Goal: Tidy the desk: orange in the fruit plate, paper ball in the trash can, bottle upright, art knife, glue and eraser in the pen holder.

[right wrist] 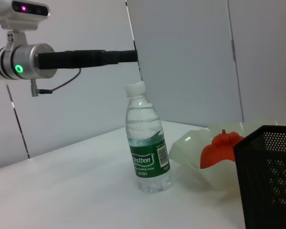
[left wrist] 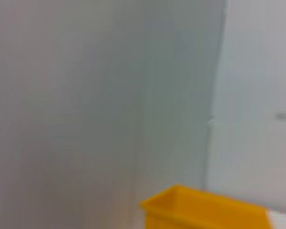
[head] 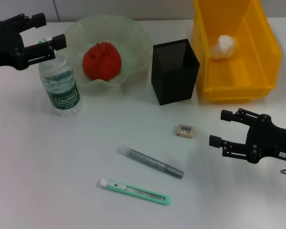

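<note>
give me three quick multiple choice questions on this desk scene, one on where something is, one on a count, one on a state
1. Where is the paper ball?
A. inside the yellow bin
B. in the pen holder
C. beside the eraser

2. How many stationery items lie loose on the table?
A. one
B. three
C. five

3. What state is the bottle in?
A. lying on its side
B. standing upright
C. inside the fruit plate

Answers:
1. A, the white ball sits in the bin.
2. B, the eraser, glue stick and art knife lie outside the black pen holder.
3. B, it stands cap up, with the left gripper by its cap and the right gripper open near the eraser.
</note>
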Available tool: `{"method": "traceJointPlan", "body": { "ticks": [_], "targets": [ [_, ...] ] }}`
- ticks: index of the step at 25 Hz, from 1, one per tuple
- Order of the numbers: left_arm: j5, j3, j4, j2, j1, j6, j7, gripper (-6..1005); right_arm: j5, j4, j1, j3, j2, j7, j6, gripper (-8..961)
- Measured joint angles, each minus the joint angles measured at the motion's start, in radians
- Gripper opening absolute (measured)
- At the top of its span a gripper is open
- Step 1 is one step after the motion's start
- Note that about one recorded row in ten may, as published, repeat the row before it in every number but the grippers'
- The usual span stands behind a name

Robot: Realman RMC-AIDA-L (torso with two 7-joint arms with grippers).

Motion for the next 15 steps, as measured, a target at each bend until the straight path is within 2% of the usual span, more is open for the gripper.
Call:
{"method": "traceJointPlan", "body": {
  "ticks": [1,2,3,4,8,9,10,11,12,15],
  "targets": [
    [0.000,0.000,0.000,0.000,0.000,0.000,0.000,798,0.000,0.000,0.000,0.000,0.000,0.002,-0.004,809],
    [-0.015,-0.016,-0.002,0.014,0.005,0.089,0.002,798,0.000,-0.001,0.001,0.000,-0.001,0.002,-0.008,809],
    [-0.015,-0.016,-0.002,0.014,0.005,0.089,0.002,798,0.000,-0.001,0.001,0.000,-0.001,0.003,-0.010,809],
    [-0.017,-0.027,-0.003,0.022,0.009,0.143,-0.001,798,0.000,-0.001,0.001,0.000,-0.001,0.003,-0.011,809],
    [-0.017,-0.027,-0.003,0.022,0.009,0.143,-0.001,798,0.000,-0.001,0.001,-0.001,-0.001,0.003,-0.014,809],
    [-0.003,-0.035,-0.007,0.051,0.028,0.293,-0.004,798,0.000,-0.001,0.001,-0.002,-0.001,0.003,-0.015,809],
    [0.024,-0.031,-0.028,0.064,0.038,0.334,0.011,798,0.000,-0.001,0.002,-0.004,-0.001,0.003,-0.015,809],
    [0.024,-0.031,-0.028,0.064,0.038,0.334,0.011,798,0.000,-0.001,0.002,-0.006,-0.001,0.003,-0.016,809],
    [0.059,-0.031,-0.066,0.079,0.048,0.375,0.048,798,0.000,-0.001,0.003,-0.007,-0.001,0.003,-0.017,809],
    [0.112,-0.031,-0.115,0.096,0.053,0.413,0.099,798,0.000,-0.001,0.003,-0.007,-0.001,0.004,-0.021,809]
  ]
}}
